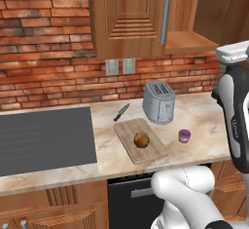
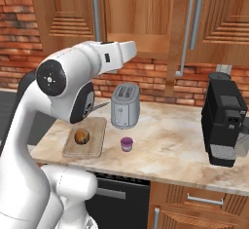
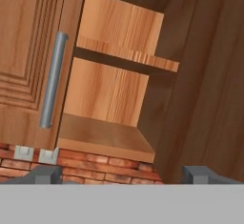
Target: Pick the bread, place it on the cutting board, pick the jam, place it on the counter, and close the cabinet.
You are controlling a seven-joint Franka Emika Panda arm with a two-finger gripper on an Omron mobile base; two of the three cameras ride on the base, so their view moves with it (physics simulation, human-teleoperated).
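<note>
Spanning the middle of both base views, the counter point(image 1: 204, 113) is a beige veined worktop set against a red brick wall point(image 1: 44, 38), with a dark cooktop point(image 1: 44, 138) at the left of the left base view. The cutting board point(image 1: 141, 140) lies flat near the centre, its long axis slanting from upper left to lower right in the left base view, and the bread point(image 1: 141, 139) sits on it near its middle. The jam point(image 1: 184, 135) stands upright on the counter just right of the board, apart from it. A grey toaster point(image 1: 158, 101) stands behind the two, and a knife point(image 1: 121, 111) lies beyond the board's far end. A black coffee machine point(image 2: 223, 121) occupies the right of the right base view. Above, the cabinet point(image 3: 119, 99) is open: in the hand view its bare shelves fill the centre, a closed panelled door with a silver handle point(image 3: 52, 80) sits at left, and the swung-out door point(image 3: 205, 80) stands edge-on at right. The gripper point(image 3: 124, 174) faces that opening, its fingertips point(image 3: 40, 174) spread wide with nothing between them.
</note>
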